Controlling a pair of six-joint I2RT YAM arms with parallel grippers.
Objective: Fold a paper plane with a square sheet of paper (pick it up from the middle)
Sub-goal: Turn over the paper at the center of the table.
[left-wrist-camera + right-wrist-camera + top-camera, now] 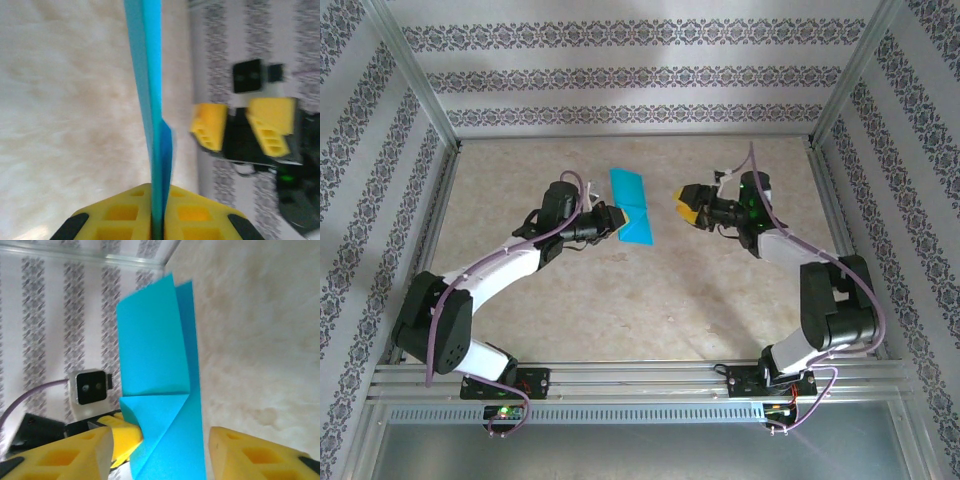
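Pinching the teal sheet of paper (632, 205) at its lower left edge, the left gripper (616, 222) has its yellow fingers pressed together on it, just left of centre in the overhead view. The sheet is folded into a long narrow band running from upper left to lower right. The right wrist view shows one corner turned in along a diagonal crease about halfway down. From the left wrist it stands edge-on, a thin layered blade rising from between the fingers. Right of it, the right gripper (686, 203) is spread and apart from the paper. Bare beige table (620, 310) lies open below both arms, and metal frame rails (432, 220) edge it at the sides.
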